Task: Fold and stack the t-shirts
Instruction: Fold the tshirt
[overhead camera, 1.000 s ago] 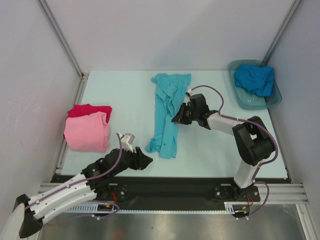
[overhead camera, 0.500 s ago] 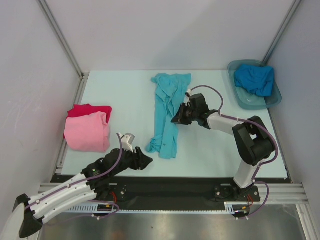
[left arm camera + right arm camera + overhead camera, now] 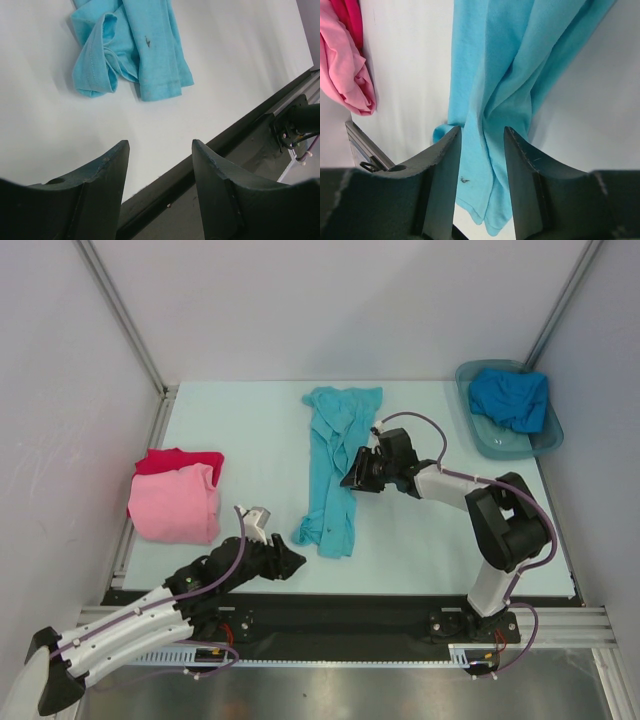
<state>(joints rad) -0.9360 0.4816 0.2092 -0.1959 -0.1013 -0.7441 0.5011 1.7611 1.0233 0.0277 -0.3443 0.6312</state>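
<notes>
The turquoise t-shirt lies bunched in a long strip down the middle of the table. My right gripper is open at the strip's right edge, about halfway along. In the right wrist view the turquoise t-shirt shows between and beyond the open fingers, and I cannot tell if they touch it. My left gripper is open and empty near the front edge, just short of the shirt's near end. The pink t-shirt lies folded on the red t-shirt at the left. The deeper blue t-shirt sits crumpled in the tub.
The grey translucent tub stands at the back right corner. The table's black front rail runs just under my left gripper. A metal frame rail borders the left side by the pink and red stack.
My right gripper has edged a little left toward the turquoise strip. The left arm has hardly moved. The shirts lie as before.
</notes>
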